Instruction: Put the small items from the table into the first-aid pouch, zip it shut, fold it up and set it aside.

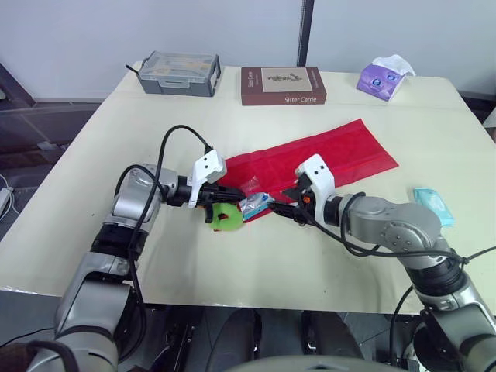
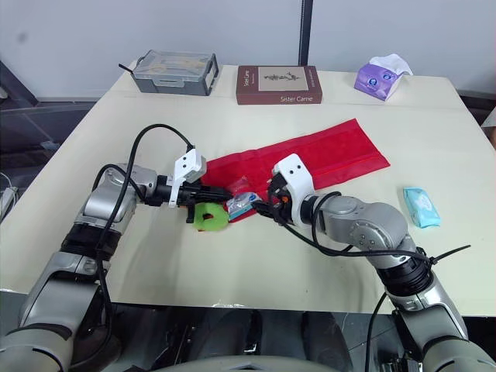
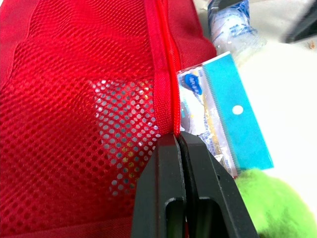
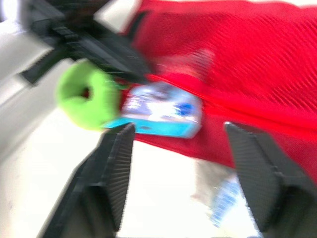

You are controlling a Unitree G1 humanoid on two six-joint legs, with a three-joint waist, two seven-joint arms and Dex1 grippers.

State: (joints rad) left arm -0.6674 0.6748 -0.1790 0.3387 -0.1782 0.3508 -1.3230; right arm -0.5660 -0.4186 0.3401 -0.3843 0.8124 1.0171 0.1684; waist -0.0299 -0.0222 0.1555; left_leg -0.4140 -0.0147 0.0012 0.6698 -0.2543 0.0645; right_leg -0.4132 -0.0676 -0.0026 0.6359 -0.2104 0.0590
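Packing looks partly done. Nearest on the desk [image 1: 232, 263], a green ring [image 1: 226, 216] lies just outside the near-left end of the red pouch [image 1: 325, 155]. A blue packet [image 1: 254, 205] rests at the pouch's mouth, not yet inside. The left hand [image 1: 225, 194] is clamped on the pouch's zip edge there. The right hand [image 1: 283, 203] is spread open just beside the packet. A pale blue wipes pack [image 1: 432, 204] lies well to the right. Zipping, folding and setting aside remain.

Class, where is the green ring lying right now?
In the head views, the green ring lies left of centre, right by the left gripper and beside the blue packet at the near end of the pouch.
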